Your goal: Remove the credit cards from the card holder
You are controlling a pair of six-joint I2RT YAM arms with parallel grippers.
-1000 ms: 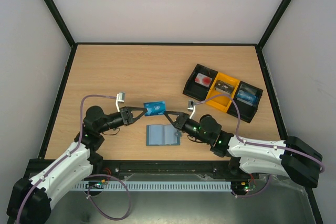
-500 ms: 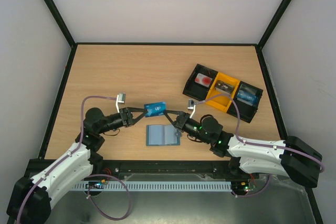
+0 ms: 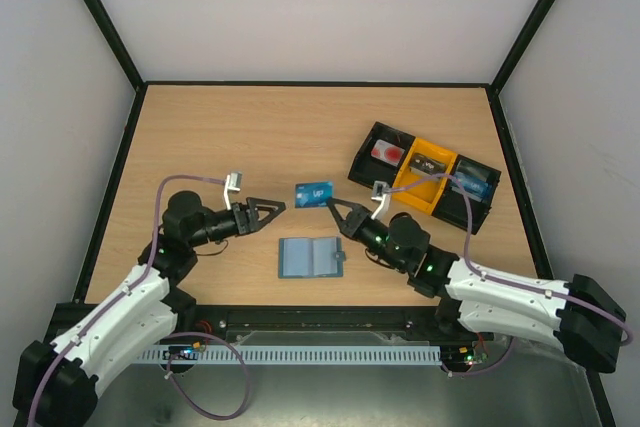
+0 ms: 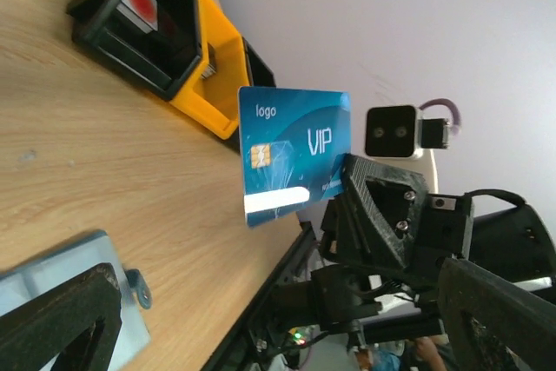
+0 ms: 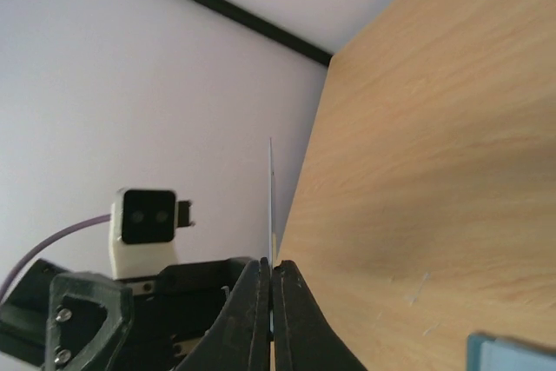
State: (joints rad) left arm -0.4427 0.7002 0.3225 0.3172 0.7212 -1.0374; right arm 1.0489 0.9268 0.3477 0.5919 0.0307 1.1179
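Note:
The grey-blue card holder [image 3: 310, 258] lies open and flat on the table near the front edge; a piece of it shows in the left wrist view [image 4: 65, 262] and a corner in the right wrist view [image 5: 512, 349]. A blue credit card [image 3: 313, 193] marked VIP [image 4: 295, 154] hangs in the air above the table, with my right gripper [image 3: 331, 204] shut on its right edge. The right wrist view shows the card edge-on [image 5: 270, 197] between the closed fingers [image 5: 271, 271]. To the card's left, a short gap away, my left gripper [image 3: 272, 211] stands open and holds nothing [image 4: 274, 280].
A black-and-yellow three-compartment tray [image 3: 425, 175] with small items in it stands at the right back of the table [image 4: 165, 32]. Black frame rails [image 3: 310, 83] and white walls border the wooden table on all sides.
My left gripper has opened, let go of the blue card and stayed about where it was. The right gripper, shut on the card, has carried it a little up and to the right.

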